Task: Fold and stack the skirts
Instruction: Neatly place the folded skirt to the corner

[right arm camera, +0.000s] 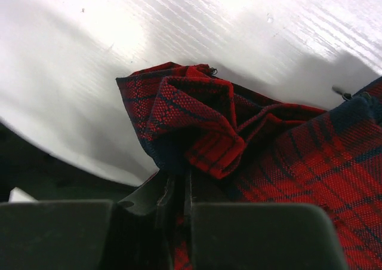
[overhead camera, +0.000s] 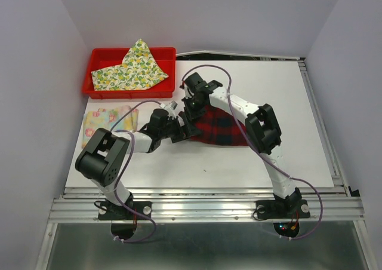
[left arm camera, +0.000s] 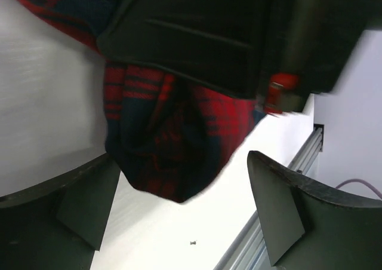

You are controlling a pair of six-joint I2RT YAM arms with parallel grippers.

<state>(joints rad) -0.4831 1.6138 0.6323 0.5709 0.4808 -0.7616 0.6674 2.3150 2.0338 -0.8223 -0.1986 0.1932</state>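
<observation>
Nearest, both arms are bolted at the worktop's (overhead camera: 239, 168) near edge & lean in twd the middle. L arm (overhead camera: 122, 143) reaches rightwd, R arm (overhead camera: 262, 126) bends leftwd, and the 2 wrists meet over the L end of the plaid skirt (overhead camera: 224, 128). L jaws: wide open, fingers (left arm camera: 83, 204) well apart. A hanging bunch of plaid cloth sits btwn them in the L wrist view; can't tell if it touches either one. R jaws: closed tight on a crumpled edge of the plaid skirt (right arm camera: 203, 132), fabric pinched in the slit btwn them, folds bulging out just above. Rest of that skirt lies spread on the worktop, approx centre, under the R arm. Further back on the L, the floral skirt (overhead camera: 106, 118) lies flat near the worktop's L edge, partly crossed by a cable. Farthest, in the far-L corner, the red tray (overhead camera: 101, 58) holds the lemon skirt (overhead camera: 134, 71), one corner poking up at the far rim.
</observation>
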